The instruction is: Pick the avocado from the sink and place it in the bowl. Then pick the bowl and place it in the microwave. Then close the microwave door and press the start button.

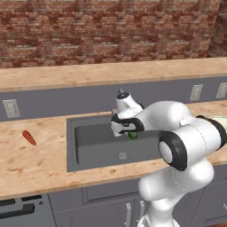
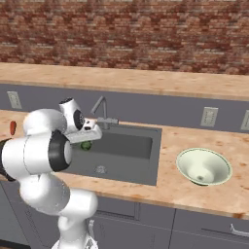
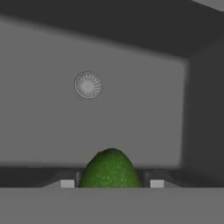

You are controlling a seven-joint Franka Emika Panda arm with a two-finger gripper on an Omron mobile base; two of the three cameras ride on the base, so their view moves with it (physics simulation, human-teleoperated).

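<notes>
The dark green avocado (image 3: 110, 168) sits between my gripper's (image 3: 111, 183) two fingertips, which are shut on its sides. It hangs above the floor of the dark grey sink (image 1: 95, 146), near the basin's back wall and up from the round drain (image 3: 88, 85). From the left base view the avocado (image 1: 133, 135) peeks out just under the hand, and the right base view shows it (image 2: 86, 145) below the gripper (image 2: 87, 141). The pale cream bowl (image 2: 204, 168) stands empty on the counter to the right of the sink (image 2: 131, 146). The microwave and its door are out of view.
An orange-red carrot (image 1: 29, 138) lies on the wooden counter left of the sink. The grey faucet (image 2: 100, 110) rises at the sink's back edge, close to the hand. A brick wall and a raised ledge with outlets (image 2: 209, 116) run behind.
</notes>
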